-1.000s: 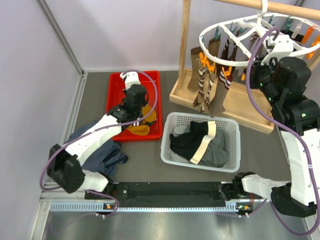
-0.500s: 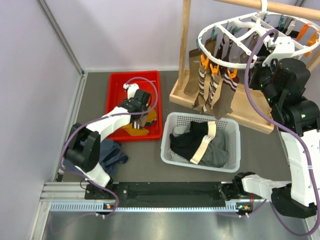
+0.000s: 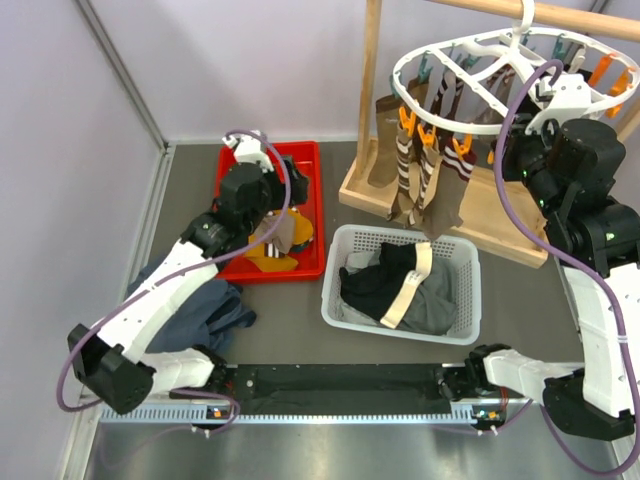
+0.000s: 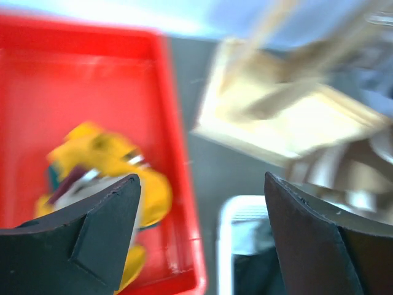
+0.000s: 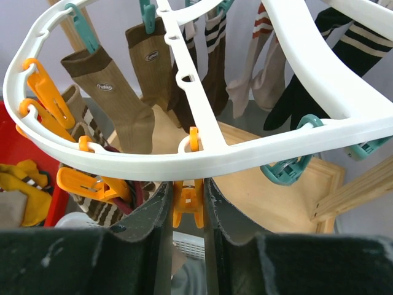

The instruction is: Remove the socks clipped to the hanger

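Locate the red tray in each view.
Top external: red tray, left of centre.
Left wrist: tray fills the left half.
Right wrist: red sliver at the lower left edge.
Shared landmark: the mustard socks lying in it.

The white plastic oval hanger (image 5: 245,161), rimmed with orange and teal clips, hung by its hook from a wooden pole (image 3: 600,22); brown, striped and black socks (image 5: 120,107) dangled clipped beneath it; mustard-yellow socks (image 4: 101,153) lay loose in a red tray (image 4: 73,80).
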You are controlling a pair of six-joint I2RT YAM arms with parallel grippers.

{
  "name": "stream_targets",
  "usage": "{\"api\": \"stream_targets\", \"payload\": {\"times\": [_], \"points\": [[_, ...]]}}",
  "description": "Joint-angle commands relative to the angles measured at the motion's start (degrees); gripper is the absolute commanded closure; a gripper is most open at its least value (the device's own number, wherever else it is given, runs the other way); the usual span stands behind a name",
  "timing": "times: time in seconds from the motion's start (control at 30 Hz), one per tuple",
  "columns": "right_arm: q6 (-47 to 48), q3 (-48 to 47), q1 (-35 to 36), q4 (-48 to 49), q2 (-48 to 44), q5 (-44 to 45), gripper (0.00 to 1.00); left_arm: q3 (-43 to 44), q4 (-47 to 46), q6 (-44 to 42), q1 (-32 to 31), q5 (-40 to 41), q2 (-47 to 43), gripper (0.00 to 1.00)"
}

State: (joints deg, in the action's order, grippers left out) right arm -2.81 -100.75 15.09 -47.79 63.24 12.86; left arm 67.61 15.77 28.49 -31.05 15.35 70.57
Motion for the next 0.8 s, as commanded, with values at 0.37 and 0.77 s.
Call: {"api": "stream_targets", "payload": {"times": [0.37,0.77], "points": [[-3.34,-1.12,-0.50,1.91,-1.37,-4.95,0.81,3.83,-25.96,-15.74,-31.42,-1.30,6.77,0.14],[-3.70,-0.41,-0.41,1.65,-2.42,-5.48,0.80,18.77,-31.76,-22.07,-38.65,6.00,26.37,0.13]]}}
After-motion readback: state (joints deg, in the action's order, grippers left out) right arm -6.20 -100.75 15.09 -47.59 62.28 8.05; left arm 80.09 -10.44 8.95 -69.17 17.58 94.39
